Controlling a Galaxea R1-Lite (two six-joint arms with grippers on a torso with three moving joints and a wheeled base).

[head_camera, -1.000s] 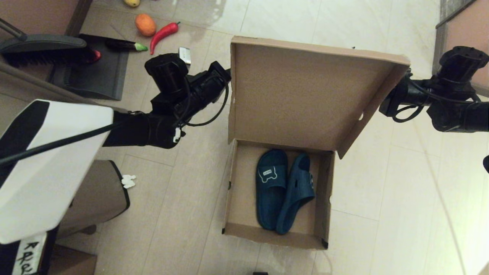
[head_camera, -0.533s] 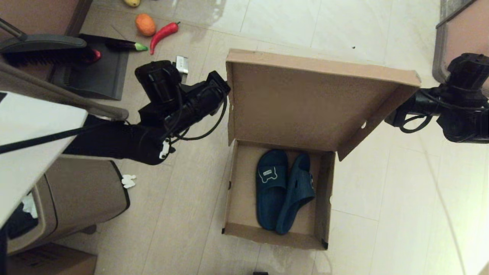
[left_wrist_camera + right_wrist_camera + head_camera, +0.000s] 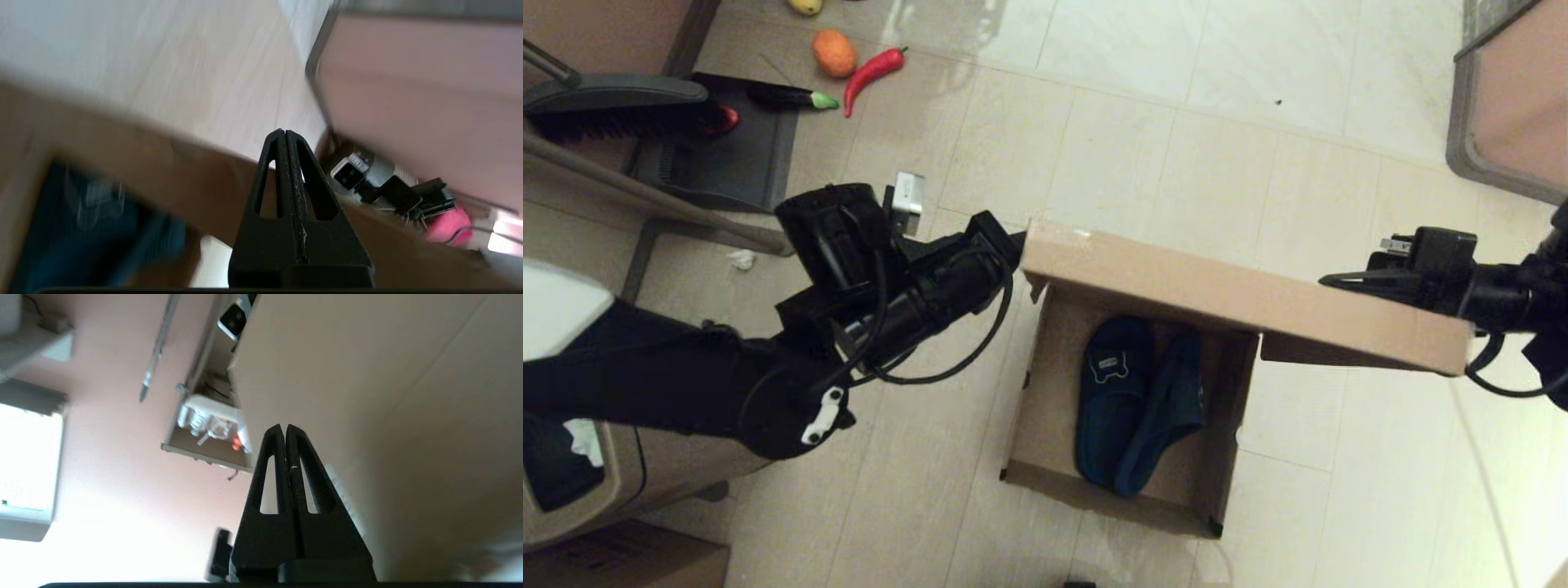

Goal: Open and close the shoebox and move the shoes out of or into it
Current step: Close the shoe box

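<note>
The shoebox (image 3: 1045,408) sits open on the tiled floor (image 3: 1176,122) in the near middle of the scene, its lid (image 3: 1241,298) tipped forward and hanging partway over the far half of the opening. Inside lie the shoes (image 3: 1135,400), side by side, toes toward the far wall. The left gripper (image 3: 1018,242) meets the lid's left corner; the right gripper (image 3: 1339,280) is at the lid's right end, behind its edge. The head view hides most of the left fingers. The left wrist view shows its fingers (image 3: 282,171) pressed together with nothing between them, above the brown lid (image 3: 163,171). The right wrist view shows fingers (image 3: 284,465) likewise closed and empty, against pale cardboard (image 3: 388,416).
</note>
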